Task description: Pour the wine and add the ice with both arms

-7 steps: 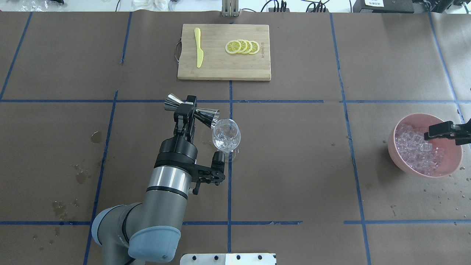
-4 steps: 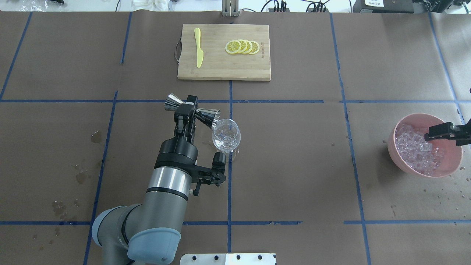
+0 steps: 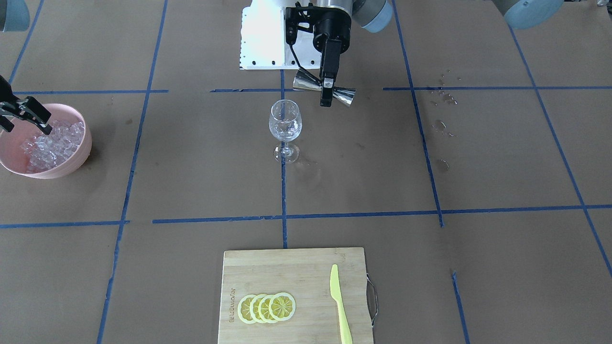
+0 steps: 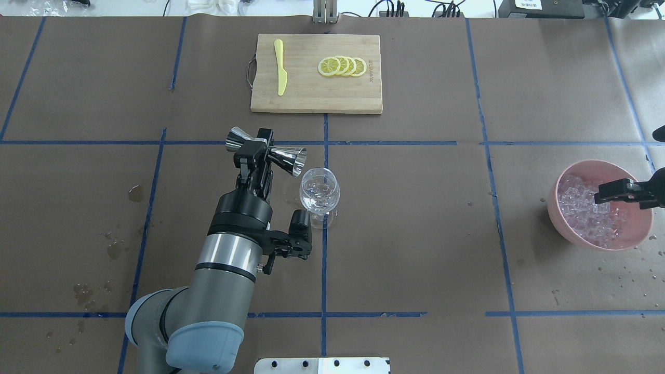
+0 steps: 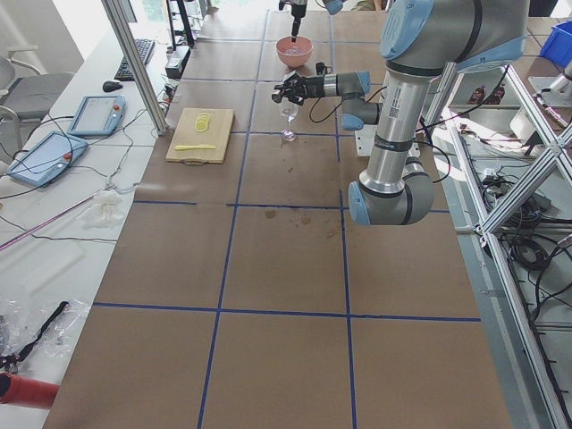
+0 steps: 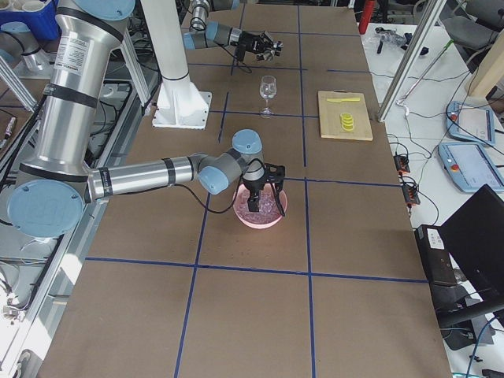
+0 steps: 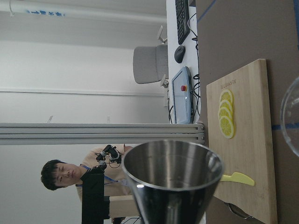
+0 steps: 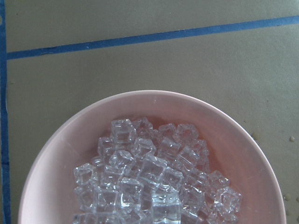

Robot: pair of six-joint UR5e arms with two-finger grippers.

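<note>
My left gripper (image 4: 258, 150) is clamped on the jigger (image 4: 288, 157), tipped sideways just beside the wine glass (image 4: 319, 191) mid-table. My right gripper (image 3: 28, 125) hangs spread over the ice (image 8: 149, 182) in the pink bowl (image 8: 243, 140) near the table's right edge. Next, I reckon: descend and pinch one cube.

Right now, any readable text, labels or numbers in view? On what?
Nothing can be read with confidence.
Board: engraved mark beside the lemon slices, too blurred to read.
Box at the far table edge: white label, too small to read.
Beam in the left wrist view: blue lettering, blurred.
</note>
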